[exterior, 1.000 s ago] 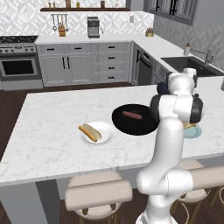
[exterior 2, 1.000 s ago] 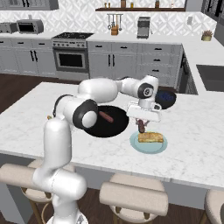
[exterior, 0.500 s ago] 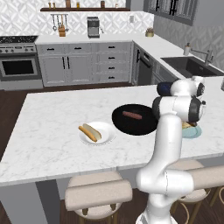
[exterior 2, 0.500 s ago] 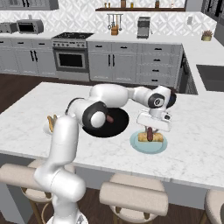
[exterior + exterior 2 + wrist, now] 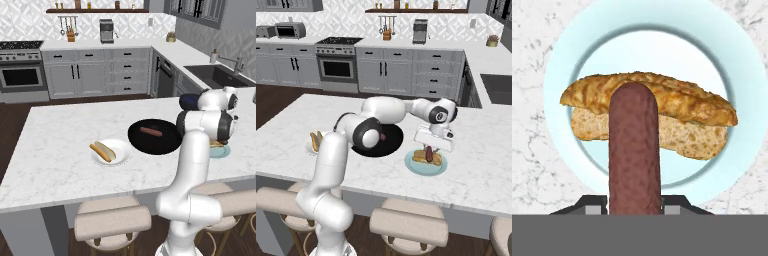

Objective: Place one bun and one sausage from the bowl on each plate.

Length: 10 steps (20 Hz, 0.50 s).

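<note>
My gripper (image 5: 429,149) hangs just over the pale blue-green plate (image 5: 415,168), shut on a dark brown sausage (image 5: 634,150) held level. In the hand view the sausage is in front of a golden bun (image 5: 677,112) that lies across the plate (image 5: 567,60), between my two finger tips (image 5: 594,205). The black bowl (image 5: 145,145) sits mid-counter with one more sausage (image 5: 151,132) in it. Left of it, the white plate (image 5: 120,156) carries a bun (image 5: 106,148) with a thinner orange-brown piece alongside. My arm covers most of the blue-green plate (image 5: 221,151) in the left base view.
A small dark navy bowl (image 5: 189,101) stands behind the arm near the counter's far edge. Padded stools (image 5: 112,222) line the near side of the island. A sink (image 5: 215,75) is set in the back right counter.
The gripper brought the sausage lower over the blue-green plate and its bun. The other objects stayed in place.
</note>
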Motion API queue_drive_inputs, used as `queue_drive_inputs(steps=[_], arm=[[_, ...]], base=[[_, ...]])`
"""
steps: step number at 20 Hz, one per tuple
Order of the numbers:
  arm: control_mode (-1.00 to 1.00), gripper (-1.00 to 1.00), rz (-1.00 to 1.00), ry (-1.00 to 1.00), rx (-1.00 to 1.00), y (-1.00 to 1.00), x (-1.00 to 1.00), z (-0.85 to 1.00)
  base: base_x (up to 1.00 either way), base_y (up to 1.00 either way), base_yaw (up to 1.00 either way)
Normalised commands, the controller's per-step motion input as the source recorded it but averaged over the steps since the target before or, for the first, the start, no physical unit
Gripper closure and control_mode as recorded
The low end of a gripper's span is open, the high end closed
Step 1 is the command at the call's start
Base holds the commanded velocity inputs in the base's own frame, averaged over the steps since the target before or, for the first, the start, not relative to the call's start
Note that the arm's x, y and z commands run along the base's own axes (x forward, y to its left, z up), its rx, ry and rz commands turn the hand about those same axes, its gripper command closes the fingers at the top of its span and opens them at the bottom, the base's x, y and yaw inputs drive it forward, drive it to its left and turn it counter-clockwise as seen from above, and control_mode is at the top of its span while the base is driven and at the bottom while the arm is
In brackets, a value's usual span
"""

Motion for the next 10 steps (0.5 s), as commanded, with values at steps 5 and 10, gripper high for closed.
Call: queue_drive_inputs(steps=[5, 10], arm=[[-1.00, -1.00, -0.03, 0.00, 0.00, 0.00, -0.12, -0.25], [-1.00, -1.00, -0.04, -0.03, 0.00, 0.00, -0.14, -0.15]], base=[[0.00, 0.00, 0.00], [0.00, 0.00, 0.00]])
